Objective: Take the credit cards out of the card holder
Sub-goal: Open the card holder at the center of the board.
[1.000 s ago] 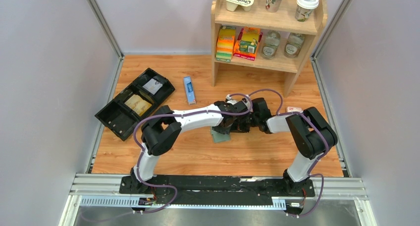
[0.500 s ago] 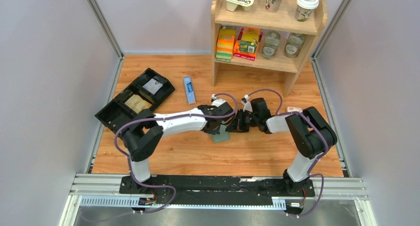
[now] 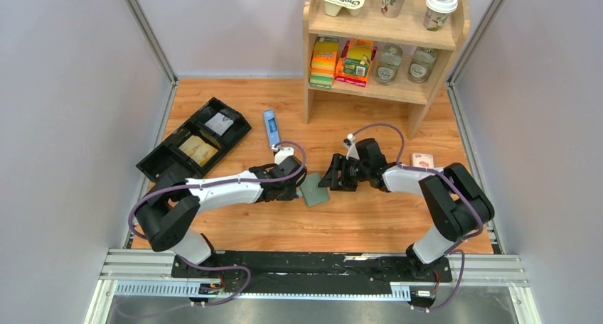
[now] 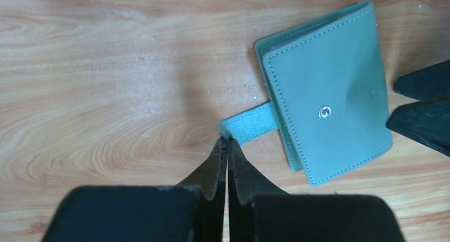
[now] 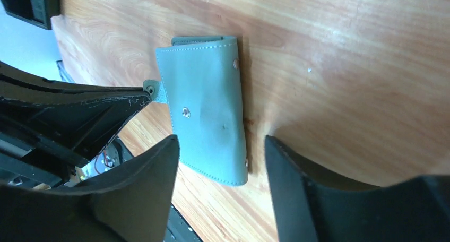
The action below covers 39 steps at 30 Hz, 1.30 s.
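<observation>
L arm has drawn away since a sec ago, uncovering the card holder (image 3: 313, 190), which lies folded shut on the wood table (image 3: 370, 217). L gripper (image 4: 226, 146), just left of holder, fingers pinched closed on its strap (image 4: 249, 126) tip. R gripper (image 3: 331, 180), just right of holder, fingers spread open, gripping nothing.

1. The card holder (image 3: 313, 190) is a small sage grey-green bifold, folded shut. It lies flat on the wooden tabletop (image 3: 370, 217), turned slightly askew.
2. A silver snap stud (image 4: 324, 112) shows on its upper cover.
3. Its strap tab (image 4: 252, 126) is unfastened and sticks out sideways from one long edge.
</observation>
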Each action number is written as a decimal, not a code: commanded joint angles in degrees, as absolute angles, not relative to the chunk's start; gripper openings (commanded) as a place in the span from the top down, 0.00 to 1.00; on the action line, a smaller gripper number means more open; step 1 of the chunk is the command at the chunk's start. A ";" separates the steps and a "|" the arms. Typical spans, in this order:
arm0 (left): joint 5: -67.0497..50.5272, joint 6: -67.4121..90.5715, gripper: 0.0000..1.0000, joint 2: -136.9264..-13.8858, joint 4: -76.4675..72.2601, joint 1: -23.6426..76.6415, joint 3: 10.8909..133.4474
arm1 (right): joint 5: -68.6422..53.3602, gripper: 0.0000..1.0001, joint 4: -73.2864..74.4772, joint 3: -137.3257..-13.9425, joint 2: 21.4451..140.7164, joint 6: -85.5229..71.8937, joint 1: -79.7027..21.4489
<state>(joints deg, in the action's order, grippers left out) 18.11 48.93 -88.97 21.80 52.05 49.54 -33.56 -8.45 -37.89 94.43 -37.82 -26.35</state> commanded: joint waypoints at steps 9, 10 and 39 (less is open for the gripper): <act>12.93 45.54 1.00 -78.13 11.17 52.56 49.64 | -12.32 0.03 14.32 -41.49 76.04 -29.62 -28.04; 11.53 45.01 1.00 -78.57 10.55 53.08 50.70 | -10.56 0.00 15.11 -41.22 74.29 -29.53 -28.04; 18.90 58.36 1.00 -73.47 19.42 55.37 34.89 | -21.79 0.12 11.87 -39.64 69.95 -25.75 -31.37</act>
